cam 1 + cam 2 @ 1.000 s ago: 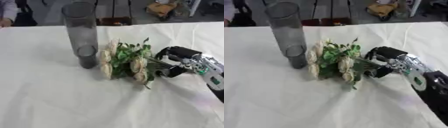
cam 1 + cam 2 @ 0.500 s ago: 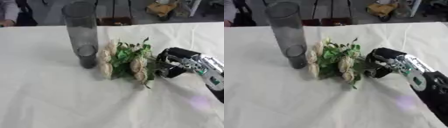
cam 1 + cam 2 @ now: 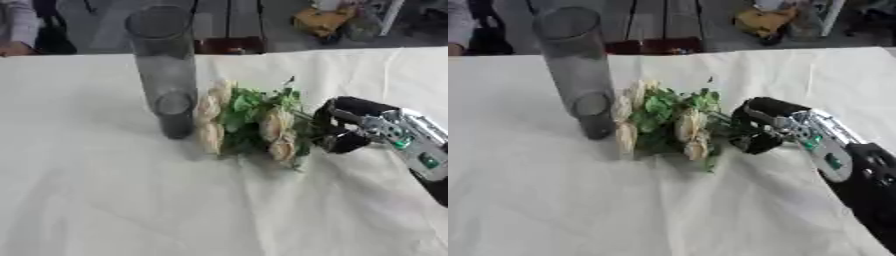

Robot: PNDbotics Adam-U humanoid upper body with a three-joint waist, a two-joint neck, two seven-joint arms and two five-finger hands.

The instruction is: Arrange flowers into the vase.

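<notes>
Flowers (image 3: 249,120) are lying at frame centre on the white cloth (image 3: 131,200), just right of the upright vase (image 3: 166,65). Their stems are clasped by the right hand (image 3: 346,125). Grasping appears underway; lifting and uprighting are called for next.

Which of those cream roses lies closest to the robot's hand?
The rose on the bunch's right side, just beside the right hand; the other blooms lie nearer the vase.

Vase (image 3: 166,65) showing smoky grey, see-through, darker at base. Flowers (image 3: 249,122) showing cream blooms, green leaves. Right hand (image 3: 346,125) showing black fingers, silver wrist with small green spots. Table (image 3: 131,200) wearing plain white cloth, no pattern.
</notes>
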